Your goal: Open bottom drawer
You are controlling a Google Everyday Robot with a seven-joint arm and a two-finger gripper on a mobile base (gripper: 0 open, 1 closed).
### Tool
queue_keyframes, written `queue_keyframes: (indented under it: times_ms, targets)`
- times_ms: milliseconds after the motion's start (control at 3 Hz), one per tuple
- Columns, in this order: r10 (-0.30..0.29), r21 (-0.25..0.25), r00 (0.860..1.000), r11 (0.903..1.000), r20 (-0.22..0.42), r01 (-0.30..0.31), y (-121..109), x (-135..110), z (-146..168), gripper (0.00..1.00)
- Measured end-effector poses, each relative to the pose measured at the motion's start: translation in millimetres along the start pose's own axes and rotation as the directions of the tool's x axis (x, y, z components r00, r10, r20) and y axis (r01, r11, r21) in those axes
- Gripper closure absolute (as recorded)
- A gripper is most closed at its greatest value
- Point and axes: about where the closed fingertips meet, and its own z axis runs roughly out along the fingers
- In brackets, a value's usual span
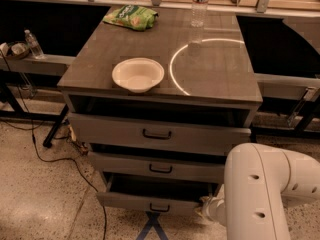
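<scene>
Camera view is showing the bottom drawer (135, 202) sitting at the foot of the grey cabinet (235, 86), lowest of its three fronts. It's sticking out a fair bit, with a dark strip of its inside showing above the front panel. Its small black bar handle (160, 207) is facing the camera.

The gripper (206, 208) is hanging right at the drawer's right-hand end, down near the floor. It's mostly hiding behind the big white arm (262, 194) that's filling the lower right corner. It's partly open, but honestly can't tell whether it's touching the drawer at all.

Above, the middle drawer (125, 163) and the top drawer (110, 129) are both sitting slightly forward too.

On the cabinet top, a white bowl (138, 75) is resting near the front left, beside a bright ring of reflected light (173, 71). A green snack bag (131, 17) is lying at the back left and a clear water bottle (200, 4) is standing at the back. A blue tape cross (152, 229) is lying on the speckled floor (40, 204) just under the drawer, and black cables (52, 160) are trailing off to the left.
</scene>
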Motion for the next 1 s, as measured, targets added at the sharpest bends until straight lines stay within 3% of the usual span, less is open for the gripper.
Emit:
queue_keyframes:
  times_ms: [333, 667, 1000]
  targets:
    - [0.000, 0.004, 1.000, 1.0000, -0.011, 0.000, -1, 4, -3, 0.90]
    - [0.000, 0.004, 1.000, 1.0000, -0.011, 0.000, -1, 4, -5, 0.98]
    - [0.017, 0.038, 0.999, 0.9991, -0.050, -0.015, -10, 21, -19, 0.82]
